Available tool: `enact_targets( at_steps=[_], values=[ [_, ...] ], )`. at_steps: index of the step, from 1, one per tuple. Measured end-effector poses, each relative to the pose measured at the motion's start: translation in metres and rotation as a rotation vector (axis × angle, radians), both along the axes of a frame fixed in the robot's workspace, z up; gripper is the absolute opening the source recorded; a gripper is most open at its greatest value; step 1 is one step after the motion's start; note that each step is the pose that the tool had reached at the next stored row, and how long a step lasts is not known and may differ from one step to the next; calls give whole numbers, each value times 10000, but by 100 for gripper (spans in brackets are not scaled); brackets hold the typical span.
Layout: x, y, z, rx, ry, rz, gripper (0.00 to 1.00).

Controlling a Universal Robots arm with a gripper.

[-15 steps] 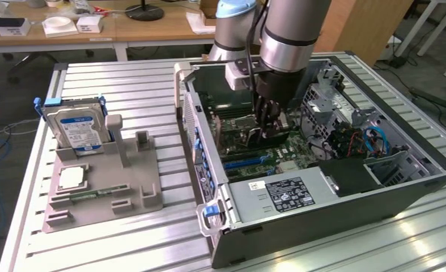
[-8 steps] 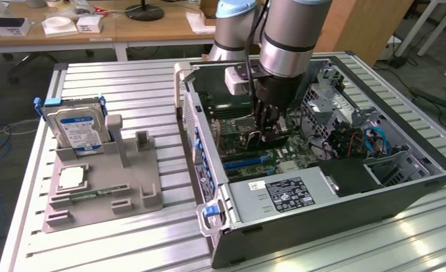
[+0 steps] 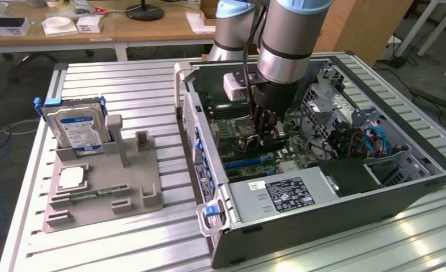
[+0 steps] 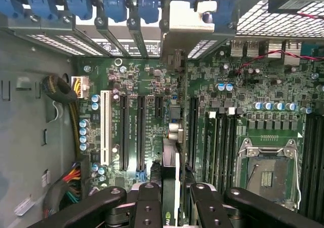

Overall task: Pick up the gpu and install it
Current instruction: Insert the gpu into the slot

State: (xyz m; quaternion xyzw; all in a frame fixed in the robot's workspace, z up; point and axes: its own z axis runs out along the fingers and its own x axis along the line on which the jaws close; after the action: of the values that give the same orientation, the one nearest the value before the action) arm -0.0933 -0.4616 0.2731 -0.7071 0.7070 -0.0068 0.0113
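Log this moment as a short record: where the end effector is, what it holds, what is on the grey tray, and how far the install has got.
end effector: down inside the open computer case, over the motherboard
held: gpu, edge-on between the fingers
gpu position: above the expansion slots; whether it is seated cannot be told
grey tray: hard drive standing upright, processor lying flat, memory stick at its front
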Motion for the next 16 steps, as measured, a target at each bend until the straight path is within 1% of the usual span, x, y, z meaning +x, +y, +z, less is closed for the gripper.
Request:
enact_targets(
  at_steps=[3,10,16],
  values=[
    [-4,4,-33,1,0,0,27],
    [-33,4,-67,-1,-1,1,27],
    [-34,4,-140,-2,0,1,27]
  ],
)
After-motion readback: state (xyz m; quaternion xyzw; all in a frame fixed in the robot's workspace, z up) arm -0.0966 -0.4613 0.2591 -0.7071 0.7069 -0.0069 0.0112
